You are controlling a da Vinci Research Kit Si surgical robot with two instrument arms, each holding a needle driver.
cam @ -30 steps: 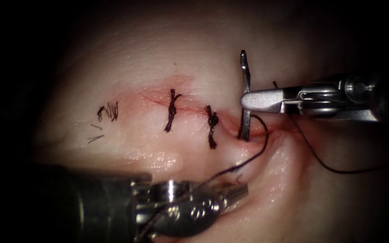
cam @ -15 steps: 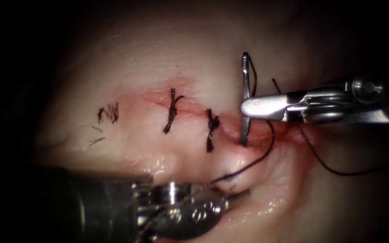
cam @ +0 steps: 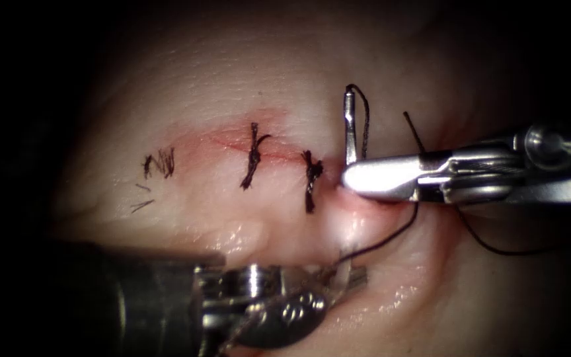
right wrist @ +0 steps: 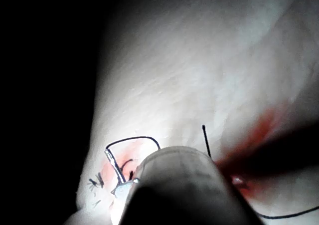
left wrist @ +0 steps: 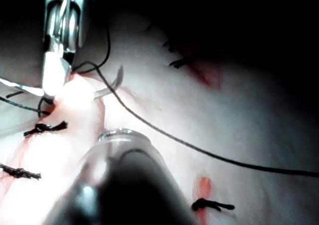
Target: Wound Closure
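The right tool [cam: 346, 178] comes in from the right with its jaws clamped on the needle [cam: 350, 129], gripping it low on the visible stretch, and it has dropped since a second ago, now pressing close over the cut [cam: 279, 157] in the tissue [cam: 232, 79]. The needle stands nearly upright above those jaws; its swaged end is at the top, where the thread [cam: 391, 235] loops over and runs down the right side. Below the jaws the needle is hidden, but a pale curved tip [cam: 346, 264] pokes out of the tissue lower down, and in the left wrist view that tip [left wrist: 112, 85] stands clear of the surface beside the right tool [left wrist: 55, 78]. Earlier more of the needle showed below the jaws; now that stretch has sunk from sight. The left tool [cam: 355, 277] sits low in front, jaws closed on the lifted edge of tissue below the cut. Thread sweeps from under the right tool down toward it. Two finished knots [cam: 254, 162] lie across the cut to the left, with cut ends of thread [cam: 158, 164] farther left. A little red fluid [right wrist: 259, 135] stains the tissue near the right tool's shaft
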